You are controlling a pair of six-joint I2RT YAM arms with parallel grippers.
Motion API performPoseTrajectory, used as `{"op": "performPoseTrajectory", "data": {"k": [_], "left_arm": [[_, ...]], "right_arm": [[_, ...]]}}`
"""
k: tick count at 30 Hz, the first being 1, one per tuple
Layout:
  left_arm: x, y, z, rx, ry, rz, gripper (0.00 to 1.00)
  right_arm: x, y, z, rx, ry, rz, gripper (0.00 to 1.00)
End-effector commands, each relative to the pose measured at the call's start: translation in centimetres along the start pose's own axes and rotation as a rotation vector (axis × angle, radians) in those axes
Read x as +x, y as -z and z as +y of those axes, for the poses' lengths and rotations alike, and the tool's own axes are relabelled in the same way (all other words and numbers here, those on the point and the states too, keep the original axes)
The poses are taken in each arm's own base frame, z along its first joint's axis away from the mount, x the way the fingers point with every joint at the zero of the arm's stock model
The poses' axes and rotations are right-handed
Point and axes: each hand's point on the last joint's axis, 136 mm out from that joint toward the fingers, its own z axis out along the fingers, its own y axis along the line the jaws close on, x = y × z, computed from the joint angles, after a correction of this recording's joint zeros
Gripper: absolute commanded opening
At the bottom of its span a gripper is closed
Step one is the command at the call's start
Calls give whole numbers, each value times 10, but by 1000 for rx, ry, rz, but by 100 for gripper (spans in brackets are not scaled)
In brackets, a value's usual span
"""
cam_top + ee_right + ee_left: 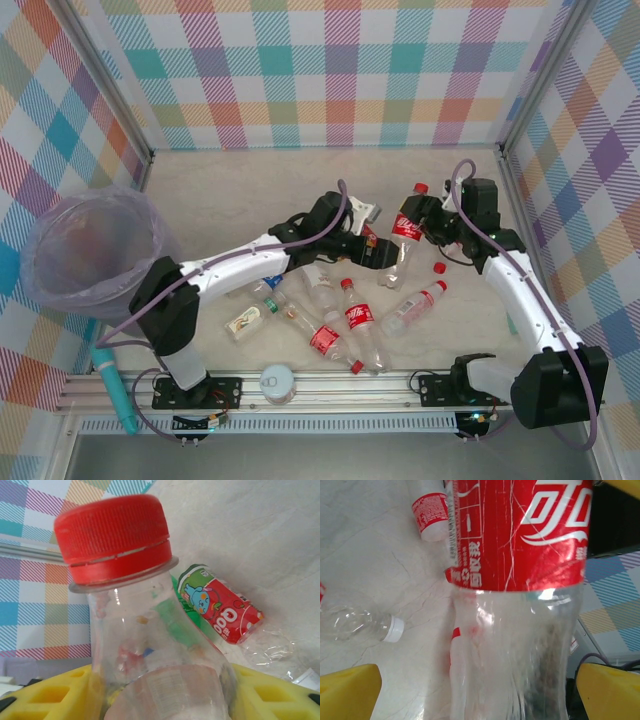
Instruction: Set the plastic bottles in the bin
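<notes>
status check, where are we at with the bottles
left gripper open, astride red-label bottle. right gripper shut on red-cap bottle. bin at far left, loose bottles in the middle.

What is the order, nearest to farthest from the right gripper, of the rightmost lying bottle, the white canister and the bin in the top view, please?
Measured from the right gripper, its jaws shut on a red-capped bottle:
1. The rightmost lying bottle, just nearside of it.
2. The white canister, at the near edge, centre.
3. The bin, far left.
</notes>
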Motion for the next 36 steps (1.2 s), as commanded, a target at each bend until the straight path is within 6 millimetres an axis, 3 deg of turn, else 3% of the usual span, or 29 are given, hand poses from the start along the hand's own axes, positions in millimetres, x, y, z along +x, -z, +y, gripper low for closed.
{"op": "performPoseTrajectory", "data": {"k": [1, 6, 12, 19, 29, 31, 34, 36], "left_arm": [[-18, -3, -29, 62, -70, -48, 100], [-18, -12, -24, 42, -60, -53, 97], [-20, -19, -16, 14, -45, -64, 76], [-25, -12, -16, -5, -55, -98, 48], [-28, -1, -12, -49, -87, -126, 37], [-30, 2, -11, -60, -92, -131, 35], [-34, 11, -7, -87, -97, -149, 33], [-38, 20, -4, -113, -106, -162, 33]], "right_arm": [[3, -4, 11, -54, 7, 15, 58], [6, -11, 17, -84, 21, 39, 58], [10, -22, 24, -120, 26, 74, 58], [13, -25, 27, -127, 45, 87, 60], [9, -11, 29, -81, 79, 53, 82], [6, -3, 29, -44, 102, 35, 86], [-6, 15, 30, 11, 131, -19, 100], [-16, 27, 35, 17, 139, -58, 99]]}}
